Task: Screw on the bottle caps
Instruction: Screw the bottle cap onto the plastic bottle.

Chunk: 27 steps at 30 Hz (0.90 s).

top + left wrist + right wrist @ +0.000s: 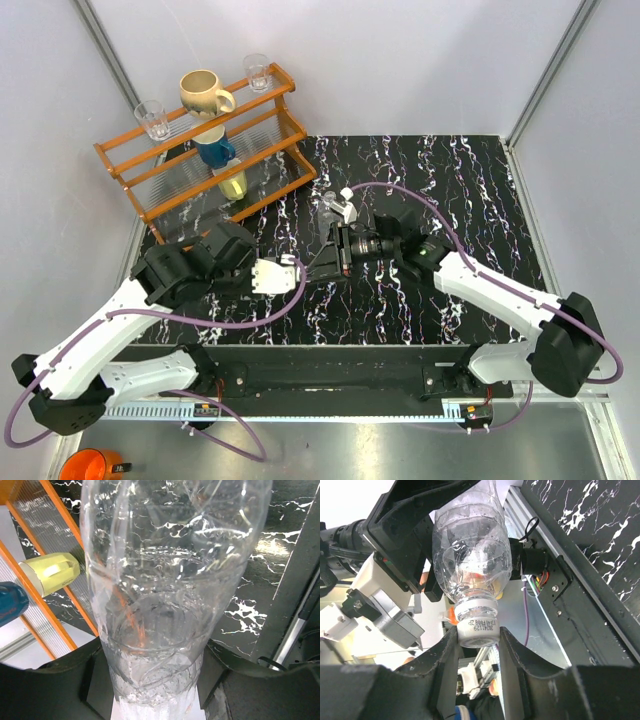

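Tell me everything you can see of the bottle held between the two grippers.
The bottle is clear, colourless ribbed plastic, creased, with no liquid visible. It is held off the table, roughly horizontal. The left gripper clamps its body; the right gripper pinches the white cap, with printed digits, on its neck.

Desk [480, 180]: black top with white marble veining, metal rail along the near edge. Walls: plain pale grey panels at the back [380, 60], left [40, 150] and right [595, 140], with aluminium posts [550, 70] in the back corners. Rack [175, 180]: orange wood with clear ribbed shelves, at the desk's back left, carrying a cream mug [203, 94], two glasses [152, 119] and blue and yellow cups. Brushed steel surface [350, 450] in front. Even, diffuse light.
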{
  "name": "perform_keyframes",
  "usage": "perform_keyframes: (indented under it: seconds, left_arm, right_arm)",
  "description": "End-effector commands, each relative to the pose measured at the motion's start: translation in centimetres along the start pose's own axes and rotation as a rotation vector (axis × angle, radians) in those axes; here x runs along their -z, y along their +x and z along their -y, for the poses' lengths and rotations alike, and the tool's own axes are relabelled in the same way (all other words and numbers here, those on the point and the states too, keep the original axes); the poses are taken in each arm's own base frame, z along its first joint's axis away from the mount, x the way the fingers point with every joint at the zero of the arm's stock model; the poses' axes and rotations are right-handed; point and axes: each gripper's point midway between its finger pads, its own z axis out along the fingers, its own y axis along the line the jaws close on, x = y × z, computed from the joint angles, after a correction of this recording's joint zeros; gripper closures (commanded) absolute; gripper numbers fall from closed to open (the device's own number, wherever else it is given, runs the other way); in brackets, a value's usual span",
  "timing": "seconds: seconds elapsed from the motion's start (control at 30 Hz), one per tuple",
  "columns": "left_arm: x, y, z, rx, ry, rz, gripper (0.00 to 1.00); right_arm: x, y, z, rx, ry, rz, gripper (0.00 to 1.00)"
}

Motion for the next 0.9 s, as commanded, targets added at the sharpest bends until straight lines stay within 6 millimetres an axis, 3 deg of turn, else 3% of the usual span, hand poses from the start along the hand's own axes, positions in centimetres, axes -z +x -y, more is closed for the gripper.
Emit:
perform_keyframes:
  seconds: [0.0, 0.23, 0.4, 0.6, 0.67, 0.87]
  left_arm:
    - [0.5, -3.7, -5.1, 0.059, -0.235, 0.135, 0.79]
    - [1.5, -4.4, -6.8, 0.044, -0.330, 0.138, 0.81]
    - [1.5, -4.6, -6.8, 0.052, -0.331, 0.145, 0.82]
    - [1.4, -4.8, -5.6, 0.070, -0.278, 0.175, 0.82]
    - [1.3, -5.0, -4.8, 0.079, -0.237, 0.193, 0.82]
    - [0.9, -6.0, -2.1, 0.097, -0.088, 0.261, 0.81]
  right_arm:
    - [-0.3, 1.5, -1.7, -0.078, -0.114, -0.081, 1.00]
    - [-0.3, 0.7, -2.8, -0.154, -0.234, -0.045, 1.00]
    - [0.2, 0.3, -3.5, -0.191, -0.303, -0.041, 0.99]
    - [1.0, -0.5, -3.7, -0.142, -0.257, -0.025, 0.85]
    - [1.3, -0.8, -4.0, -0.092, -0.245, -0.015, 0.76]
    - [2.2, -1.5, -4.5, -0.022, -0.161, -0.006, 0.61]
